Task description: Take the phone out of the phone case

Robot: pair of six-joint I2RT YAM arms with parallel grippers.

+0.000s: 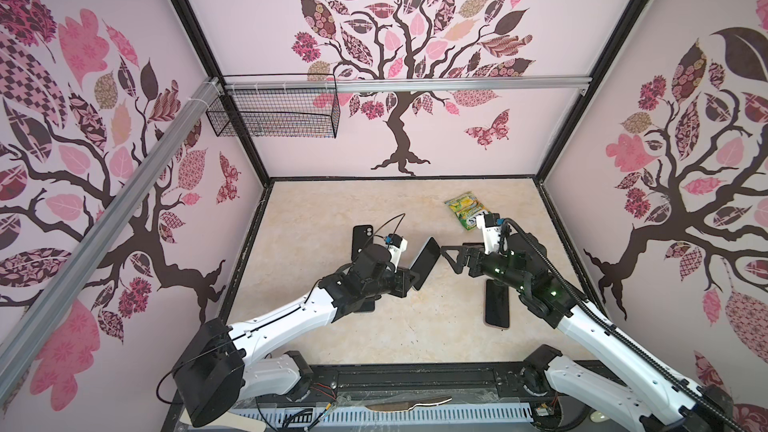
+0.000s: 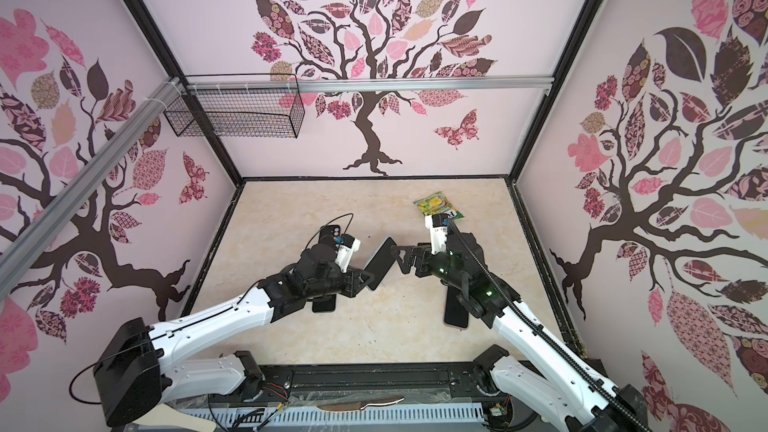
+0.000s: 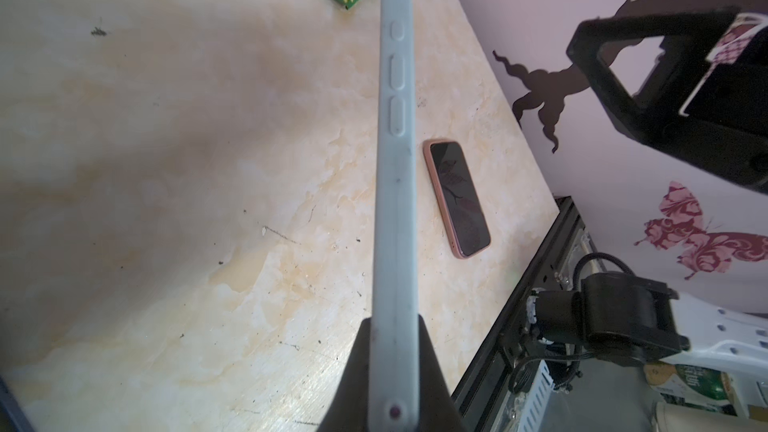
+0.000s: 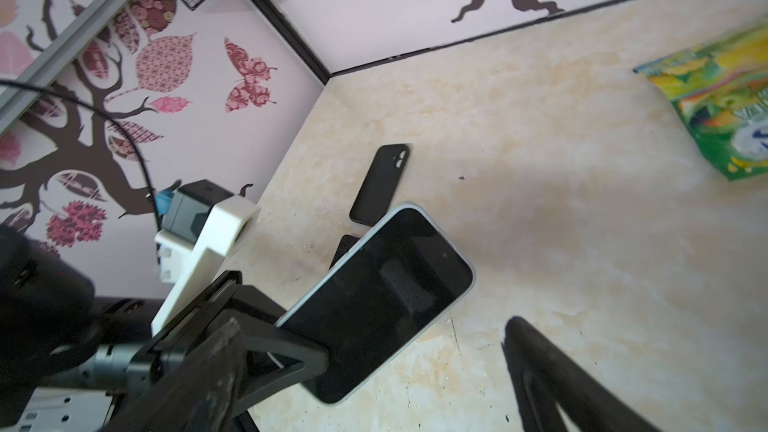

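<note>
Pinched in my left gripper (image 3: 392, 326) is one end of the pale grey-blue rubbery phone case (image 3: 395, 184), with the dark-screened phone (image 4: 378, 301) seated inside it. The gripper holds it tilted up off the marbled beige surface (image 1: 374, 326) so the free end faces my right gripper (image 1: 449, 259). That one stands spread wide just beyond the free corner, apparently not touching, placed, I judge, to peel the rim.
</note>
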